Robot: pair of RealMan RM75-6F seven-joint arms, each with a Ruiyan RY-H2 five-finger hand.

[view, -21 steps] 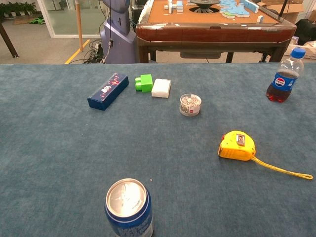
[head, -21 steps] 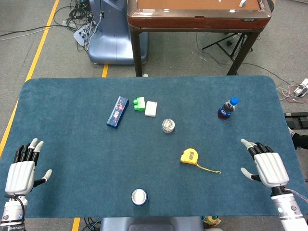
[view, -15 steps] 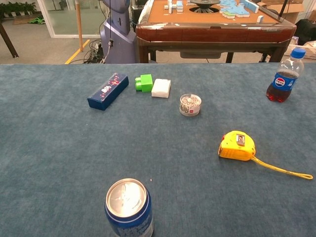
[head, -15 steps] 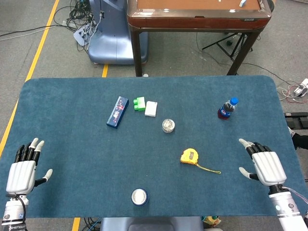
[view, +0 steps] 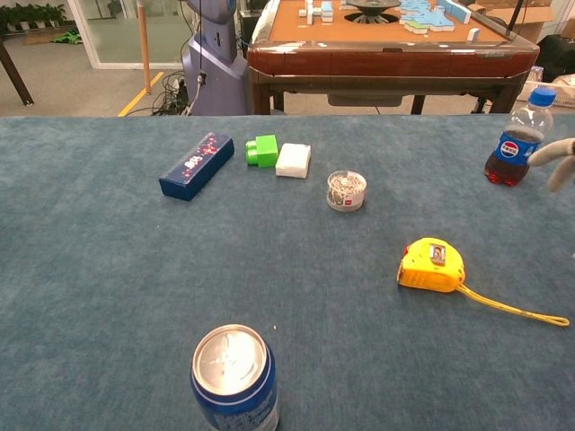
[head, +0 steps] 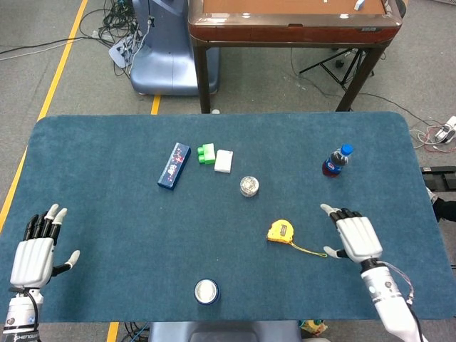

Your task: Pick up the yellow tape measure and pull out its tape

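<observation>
The yellow tape measure [head: 280, 231] [view: 432, 266] lies flat on the blue table, right of centre, with a thin yellow strap [view: 517, 310] trailing to its right. My right hand [head: 354, 236] hovers open just right of it, fingers spread, not touching it; only its fingertips [view: 555, 160] show at the chest view's right edge. My left hand [head: 34, 254] stays open near the table's front left corner, far from the tape measure.
A cola bottle [head: 336, 161] [view: 518, 139] stands at the back right. A small clear tub [head: 249, 186], a white block [head: 224, 161], a green block [head: 206, 153] and a blue box [head: 174, 165] lie mid-table. A drink can [head: 206, 291] [view: 234, 378] stands at the front.
My right hand has moved left and forward toward the tape measure, and its fingertips now enter the chest view. The left hand and all objects have stayed put.
</observation>
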